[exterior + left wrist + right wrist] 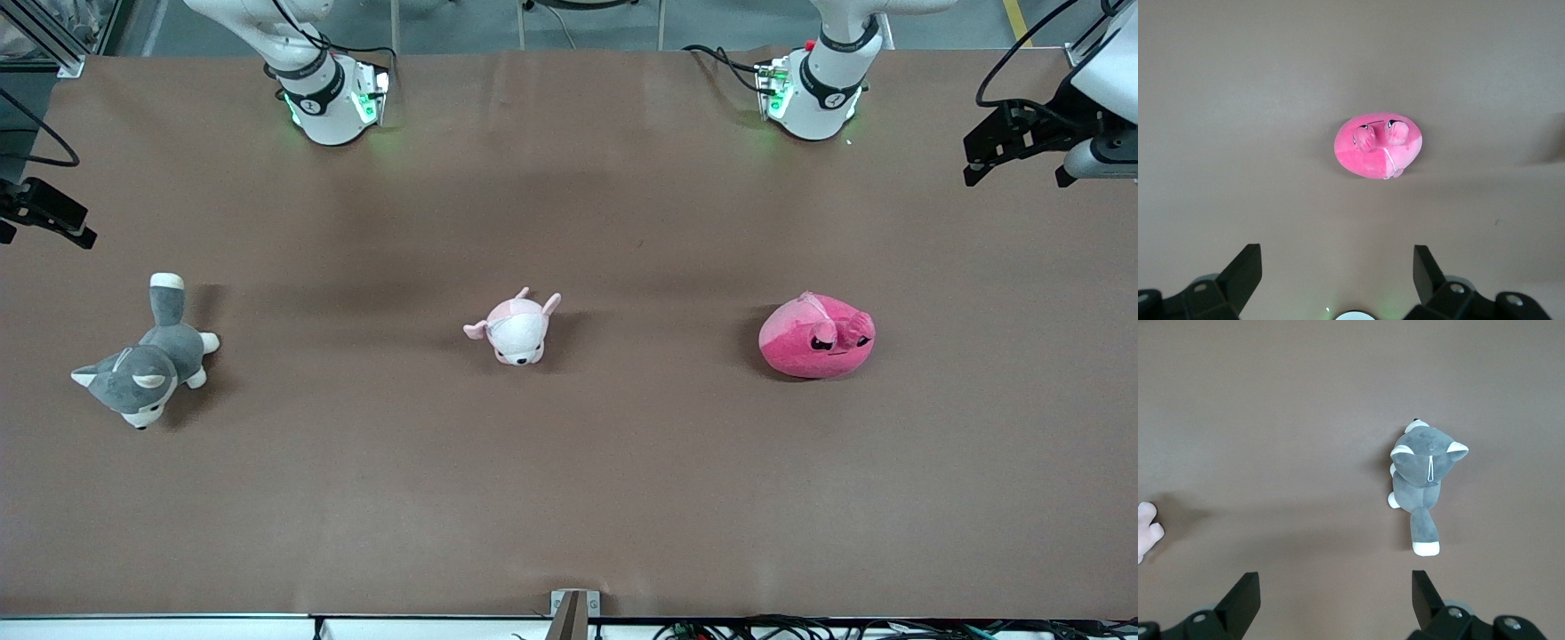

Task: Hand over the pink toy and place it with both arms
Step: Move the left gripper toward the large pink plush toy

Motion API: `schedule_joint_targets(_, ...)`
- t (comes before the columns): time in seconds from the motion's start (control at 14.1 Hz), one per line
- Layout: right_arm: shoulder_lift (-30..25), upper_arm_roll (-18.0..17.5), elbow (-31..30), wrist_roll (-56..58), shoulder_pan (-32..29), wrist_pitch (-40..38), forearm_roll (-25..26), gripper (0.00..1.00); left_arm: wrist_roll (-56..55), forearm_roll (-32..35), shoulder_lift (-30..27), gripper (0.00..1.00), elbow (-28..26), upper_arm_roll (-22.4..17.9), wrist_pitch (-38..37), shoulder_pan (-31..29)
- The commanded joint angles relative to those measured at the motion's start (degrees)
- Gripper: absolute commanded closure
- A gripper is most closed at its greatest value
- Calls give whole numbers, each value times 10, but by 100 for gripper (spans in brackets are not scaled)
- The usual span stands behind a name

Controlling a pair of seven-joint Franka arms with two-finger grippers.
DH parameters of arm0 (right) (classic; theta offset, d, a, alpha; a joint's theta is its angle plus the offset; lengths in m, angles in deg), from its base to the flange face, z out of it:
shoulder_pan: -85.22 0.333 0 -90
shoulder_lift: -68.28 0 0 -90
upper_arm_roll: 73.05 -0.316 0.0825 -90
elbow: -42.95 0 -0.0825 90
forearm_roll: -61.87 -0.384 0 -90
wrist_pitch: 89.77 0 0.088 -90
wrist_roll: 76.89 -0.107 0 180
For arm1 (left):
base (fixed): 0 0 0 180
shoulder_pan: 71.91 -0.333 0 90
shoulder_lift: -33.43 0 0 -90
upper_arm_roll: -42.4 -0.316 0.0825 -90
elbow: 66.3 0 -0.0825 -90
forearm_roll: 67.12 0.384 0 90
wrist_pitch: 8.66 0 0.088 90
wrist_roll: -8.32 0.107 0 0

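Both grippers — left gripper and right gripper — are held aloft, jaws spread. Untouched on the brown table is seen the round hot-pink plush toy.

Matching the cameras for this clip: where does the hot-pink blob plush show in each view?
Front view: pink toy lies toward the left arm's end of the brown table.
Left wrist view: pink toy, mid-picture.
Right wrist view: not in it.
Shared landmark: the brown table.
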Motion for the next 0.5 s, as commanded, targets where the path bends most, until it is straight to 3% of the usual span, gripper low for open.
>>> schedule_joint_targets(0.0,-18,-3,-20,6,-3,6,7,0,13,-6,-4,0,-4,-1,-1,2)
schedule_joint_targets(0.42,-19,-3,-20,6,-3,5,7,0,26,-7,30,0,5,-1,9,2)
